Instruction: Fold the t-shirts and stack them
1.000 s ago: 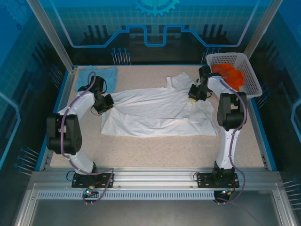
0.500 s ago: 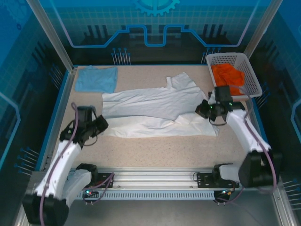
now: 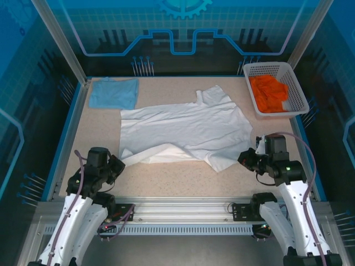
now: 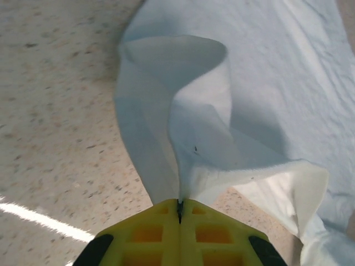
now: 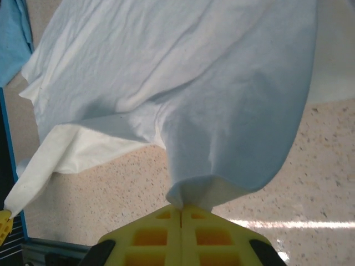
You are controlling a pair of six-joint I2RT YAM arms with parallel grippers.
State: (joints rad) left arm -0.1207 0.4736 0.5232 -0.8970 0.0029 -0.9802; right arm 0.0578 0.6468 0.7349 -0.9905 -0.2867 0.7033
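The white t-shirt lies across the middle of the tabletop, its collar end pointing to the right and its body running from left of center to right of center. Most of it lies flat and lightly creased. Its near edge is drawn up into two raised points, with a folded band of cloth running between them.

The left gripper is at the shirt's near-left corner. In the left wrist view its yellow fingers are pressed together on a gathered fold of the white cloth, which rises from the jaws in a curled flap. The right gripper is at the near-right corner. In the right wrist view its fingers are likewise pinched tight on a bunch of the white fabric, which drapes away over the speckled surface.

The light blue t-shirt lies folded flat in the far-left corner of the tabletop, well apart from the white one. A white lattice basket sits at the far-right corner, holding a crumpled orange cloth.
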